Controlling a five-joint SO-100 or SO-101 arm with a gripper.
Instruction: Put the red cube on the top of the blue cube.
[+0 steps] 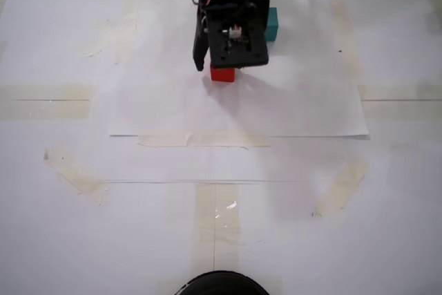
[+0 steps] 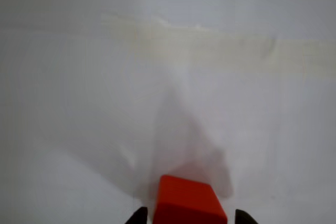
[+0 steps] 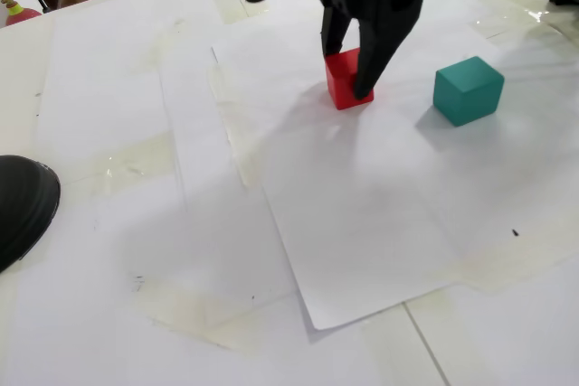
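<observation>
The pincer [image 3: 349,74] stands over the red cube [image 3: 345,79], its fingers straddling the cube on the paper [image 3: 380,223] — whether they clamp it I cannot tell — and the blue cube [image 3: 467,89] sits apart, to its right in that fixed view.

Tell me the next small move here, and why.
Probably close the pincer: its fingers straddle the red cube, which seems to rest on the paper, and the wrist view shows a fingertip on each side. The teal cube stands apart, nothing stacked.
</observation>
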